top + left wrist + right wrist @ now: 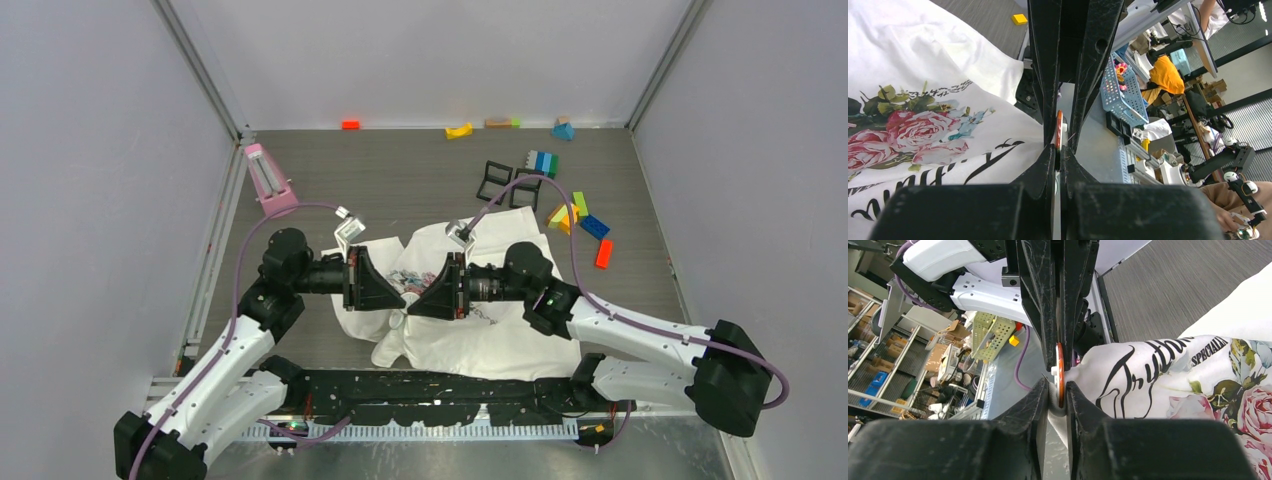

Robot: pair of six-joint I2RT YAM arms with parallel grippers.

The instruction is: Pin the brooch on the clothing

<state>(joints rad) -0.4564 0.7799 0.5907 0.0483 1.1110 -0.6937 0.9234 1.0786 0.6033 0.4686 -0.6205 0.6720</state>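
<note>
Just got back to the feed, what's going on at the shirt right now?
Both arms meet tip to tip over the crumpled white T-shirt. The left arm's fingers are shut on one edge of the thin orange brooch, which stands edge-on between the two arms. The right arm's fingers grip its opposite edge, with a fold of the shirt near the lettering pinched in alongside. Whether the pin has gone through the fabric cannot be seen.
</note>
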